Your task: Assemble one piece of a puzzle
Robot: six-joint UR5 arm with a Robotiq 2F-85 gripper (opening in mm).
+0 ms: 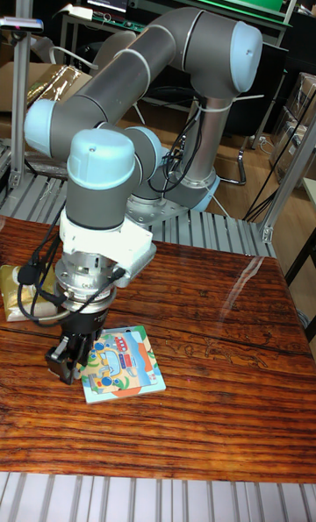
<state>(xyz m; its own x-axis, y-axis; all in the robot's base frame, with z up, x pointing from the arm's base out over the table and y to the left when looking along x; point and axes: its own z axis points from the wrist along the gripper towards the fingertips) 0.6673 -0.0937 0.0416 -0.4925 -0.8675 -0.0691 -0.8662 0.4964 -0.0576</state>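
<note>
**benchmonkey:** where are you in the puzzle job? Go left to right for me.

**ur5_here:** Far left edge of the table [219,311] there's a yellowish block thing [12,289]. No idea what it is, not part of this. Next over is my gripper [70,353], pointing straight down over the left edge of the puzzle board [125,364]. The board lies flat on the wood near the front, slightly rotated.

**benchmonkey:** holding the piece or not?

**ur5_here:** Honestly can't tell. The fingers are dark and tucked against the board edge, and I see no loose piece anywhere. My guess is I'm at the placing step for that 1 piece, near the left side.

**benchmonkey:** next move?

**ur5_here:** Line up with the slot, then press straight down gently without shoving the board.

**benchmonkey:** board look?

**ur5_here:** Square, light blue border, cartoon picture in blue, red, yellow, green. Thin, probably slides easily.
</note>
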